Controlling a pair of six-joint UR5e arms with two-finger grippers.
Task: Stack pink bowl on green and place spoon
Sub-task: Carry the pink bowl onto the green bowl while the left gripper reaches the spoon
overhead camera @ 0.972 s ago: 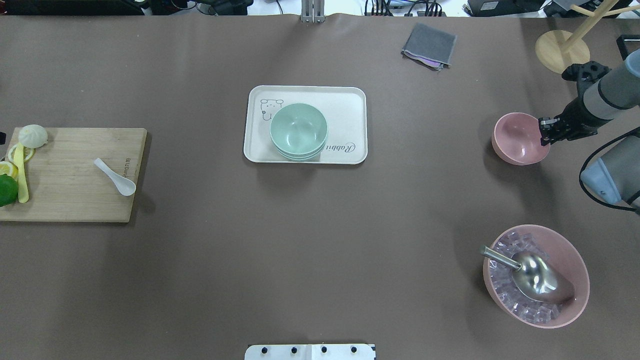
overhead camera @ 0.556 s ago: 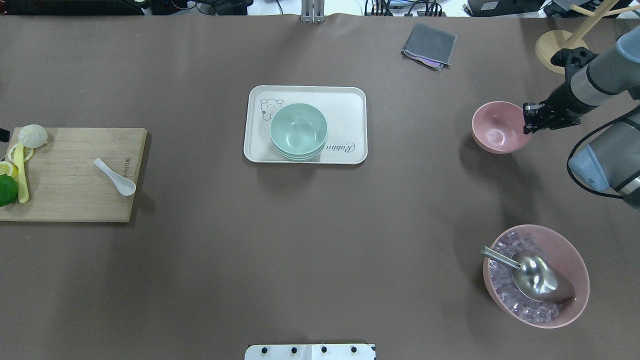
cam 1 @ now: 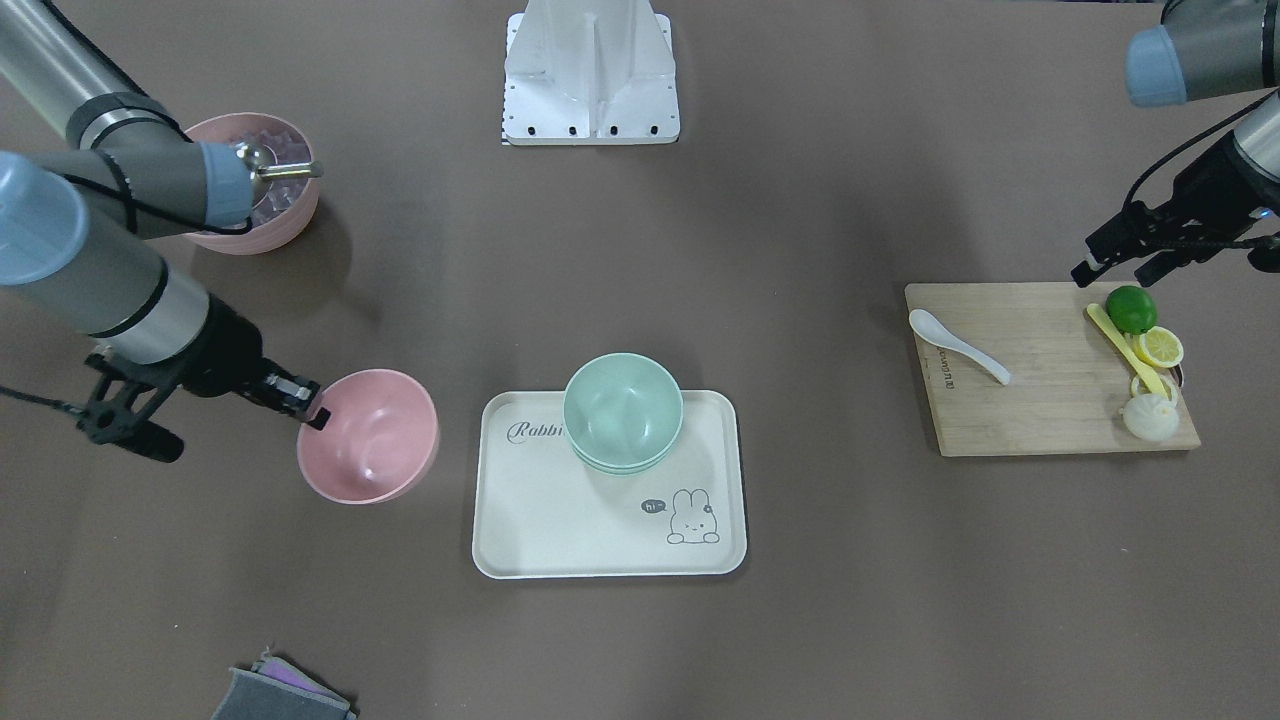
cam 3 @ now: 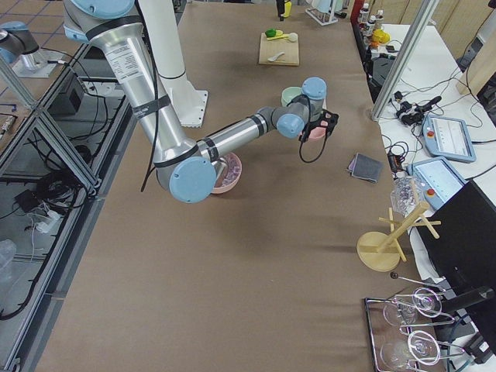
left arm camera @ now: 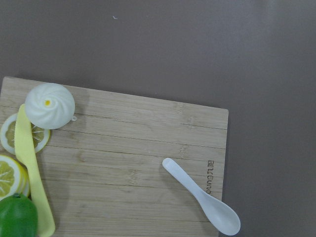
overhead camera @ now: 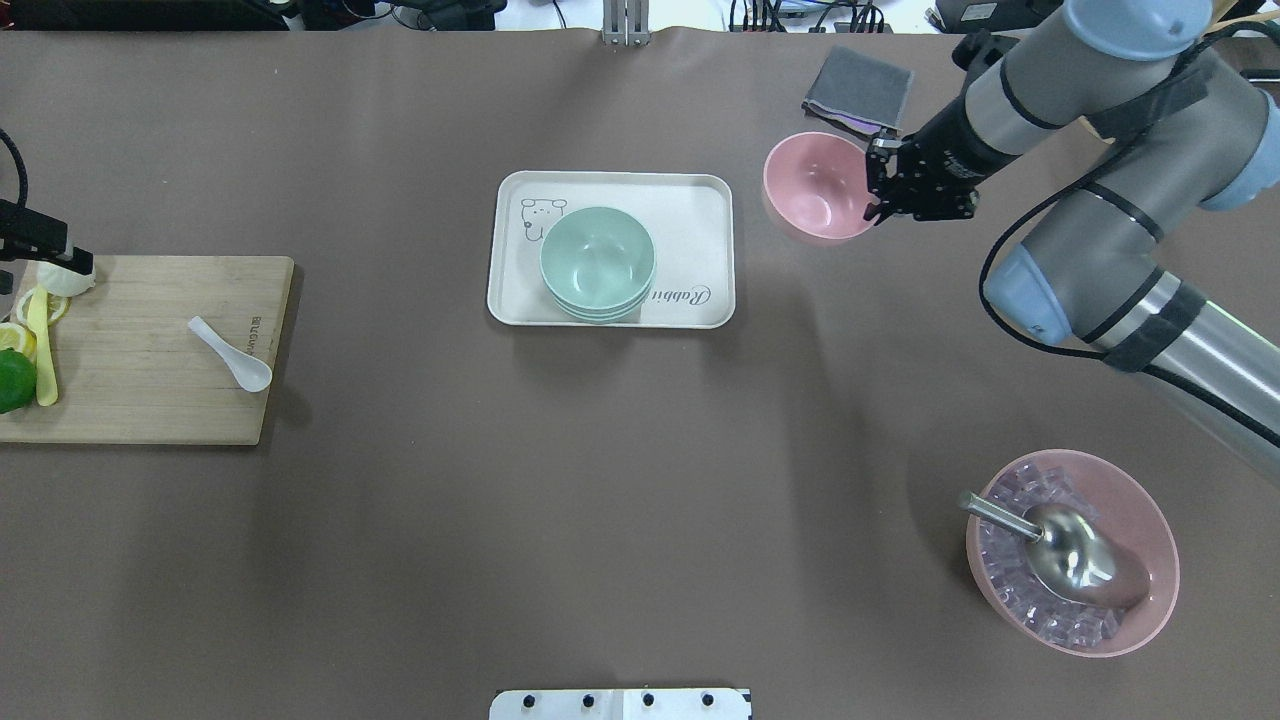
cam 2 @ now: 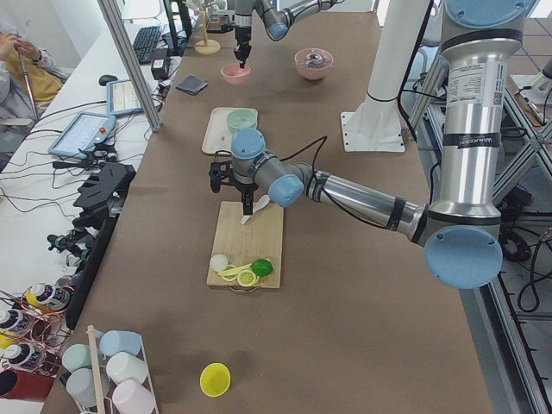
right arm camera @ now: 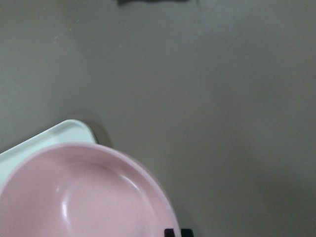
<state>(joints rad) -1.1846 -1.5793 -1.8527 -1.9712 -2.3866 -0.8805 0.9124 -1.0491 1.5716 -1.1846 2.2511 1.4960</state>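
Right gripper (overhead camera: 878, 192) pinches the pink bowl (overhead camera: 815, 185) by its rim, right of the tray (overhead camera: 700, 215); left gripper (cam 1: 1120, 266) hangs spread over the board (cam 1: 1040, 410).

I log the right gripper (overhead camera: 880, 195) has carried the pink bowl (overhead camera: 815, 185) across to just beside the tray (overhead camera: 700, 200). The left gripper (overhead camera: 35, 238) has entered over the cutting board (overhead camera: 150, 400).

The pink bowl (right arm camera: 94, 197) runs off the right wrist view's bottom edge, and of the right fingers (right arm camera: 170, 232) at its rim only black tips show. Overhead, the left fingers (overhead camera: 45, 240) (dark, at the frame's edge) are cut off and hide part of the bun (overhead camera: 66, 281) beneath them.
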